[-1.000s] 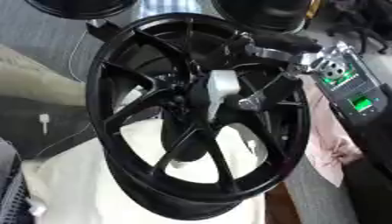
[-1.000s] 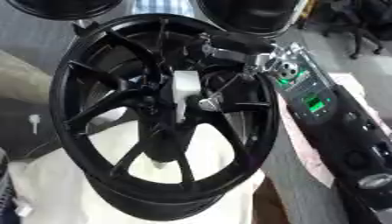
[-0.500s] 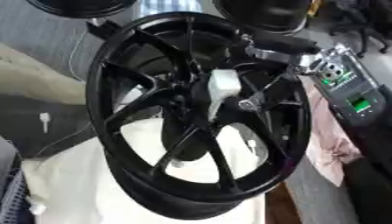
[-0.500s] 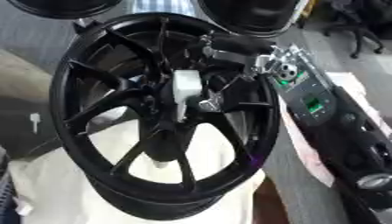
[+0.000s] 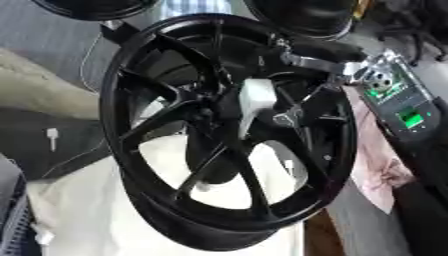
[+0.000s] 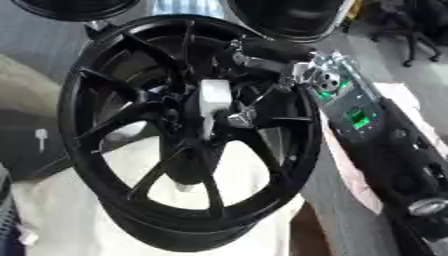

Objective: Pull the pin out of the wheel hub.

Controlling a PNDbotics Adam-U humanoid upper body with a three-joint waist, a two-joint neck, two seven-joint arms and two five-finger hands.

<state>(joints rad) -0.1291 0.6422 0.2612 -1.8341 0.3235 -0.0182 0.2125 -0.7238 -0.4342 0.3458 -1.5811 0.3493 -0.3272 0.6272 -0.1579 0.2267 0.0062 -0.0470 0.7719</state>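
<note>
In the left eye view the white blocky pin (image 5: pixel 256 101) sits at the centre of the face-up black spoked wheel hub (image 5: pixel 157 70), while in the right eye view the right hand (image 6: pixel 262 75) has its open fingers at it, so close them and draw it straight outward along its axis.

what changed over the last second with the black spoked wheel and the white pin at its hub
Nothing visibly changed. The right hand still reaches in from the upper right with its fingers at the white pin in the hub of the black spoked wheel, and the pin sits where it was. The wheel has not moved on the pale cloth.
</note>
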